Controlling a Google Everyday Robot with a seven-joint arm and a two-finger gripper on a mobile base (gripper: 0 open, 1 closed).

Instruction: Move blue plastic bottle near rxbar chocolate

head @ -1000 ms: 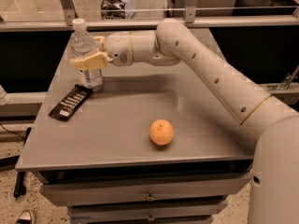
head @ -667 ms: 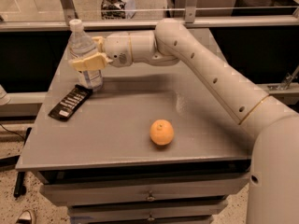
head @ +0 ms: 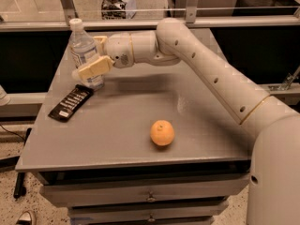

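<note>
While upright just beside rxbar chocolate (head: 70,102), blue plastic bottle (head: 81,45) inside open gripper (head: 87,56)

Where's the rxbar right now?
Camera view: the rxbar lies flat at the table's left side, just in front of the bottle, which the open end effector surrounds at the back left. The orange sits to its right, nearer the front.

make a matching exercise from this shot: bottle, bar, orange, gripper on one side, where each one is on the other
Things:
1. bottle
2. bar
3. orange
4. gripper

Places:
a. lying flat, left side of the table
b. open around the bottle
c. alone, toward the front edge
d. standing upright, back left

Pairs: 1-d, 2-a, 3-c, 4-b
</note>
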